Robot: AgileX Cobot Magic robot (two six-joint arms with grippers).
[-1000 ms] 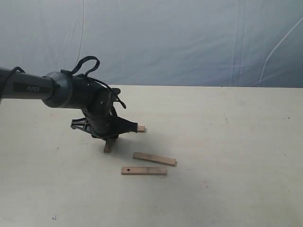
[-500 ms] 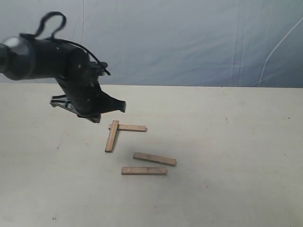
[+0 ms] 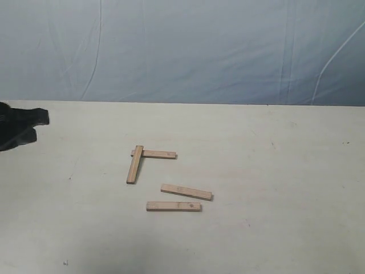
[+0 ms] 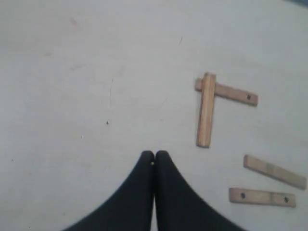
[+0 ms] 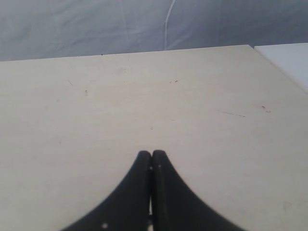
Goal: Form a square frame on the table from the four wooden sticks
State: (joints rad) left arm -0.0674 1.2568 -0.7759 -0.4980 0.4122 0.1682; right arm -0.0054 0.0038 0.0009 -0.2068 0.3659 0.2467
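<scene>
Sticks (image 3: 173, 206) lay in the middle of the table (image 3: 274, 171) — two touched like a corner, two lay loose nearby. They looked light, stiff and thin, best pinched across the middle. The left gripper (image 4: 154, 155) and right gripper (image 5: 152, 155) were closed tight, holding nothing.

The left gripper (image 4: 154, 156), fingertips pressed together and empty, hangs over the table (image 4: 72, 62). One wooden stick (image 4: 206, 110) overlaps a second stick (image 4: 234, 94) at its end, forming a corner. A third stick (image 4: 274, 171) and a fourth stick (image 4: 262, 197) lie near each other, unjoined.
</scene>
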